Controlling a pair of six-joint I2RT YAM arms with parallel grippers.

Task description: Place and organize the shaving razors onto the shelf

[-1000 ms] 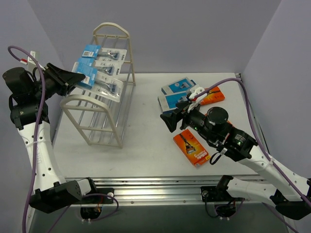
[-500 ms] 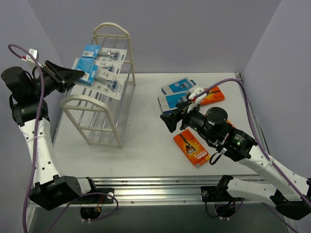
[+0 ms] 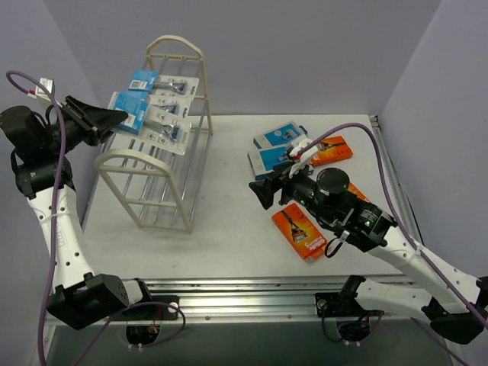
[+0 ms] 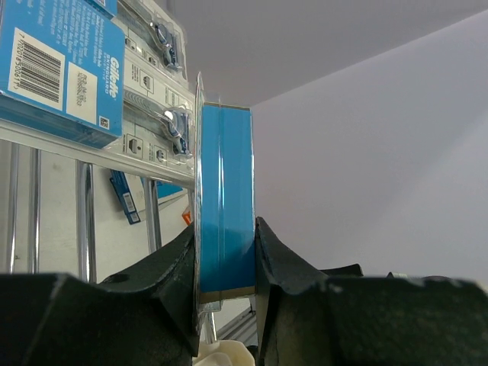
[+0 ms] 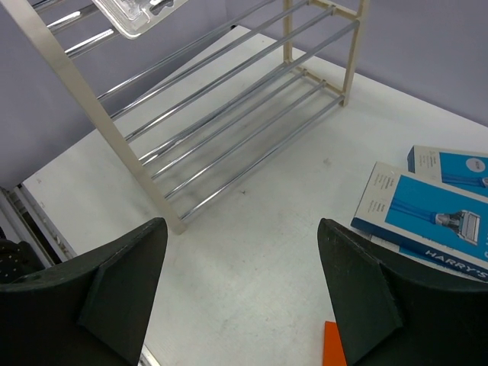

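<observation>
My left gripper (image 3: 120,117) (image 4: 225,245) is clamped on a blister pack (image 3: 137,120) (image 4: 225,175). In the left wrist view both fingers (image 4: 171,263) press the flat sides of its blue header, which stands edge-on between them. The pack runs forward from the fingertips and lies across the top rods of the shelf (image 3: 142,157) (image 4: 85,206). The hand itself hangs off the shelf's outer side, level with that top tier. Two other blister packs (image 3: 156,95) (image 4: 57,69) lie on the same tier just beyond the held one, their cards overlapping. I cannot tell whether the held pack touches them. My right gripper (image 3: 260,192) (image 5: 240,229) hovers over the table (image 3: 229,221) with its jaws spread wide and nothing between them. Its wrist view looks down at bare tabletop under the fingers. From there, the shelf's lowest rods (image 5: 229,114) sit ahead and to the left of that hand, well apart from it. Two blue-and-white boxes (image 3: 273,149) (image 5: 427,213) lie flat ahead and to the right, one overlapping the other. An orange box (image 3: 301,233) (image 5: 332,345) lies on the table close below the right wrist. Another orange box (image 3: 332,150) rests to the right of the blue ones, with the arm's cable crossing in front of it.
</observation>
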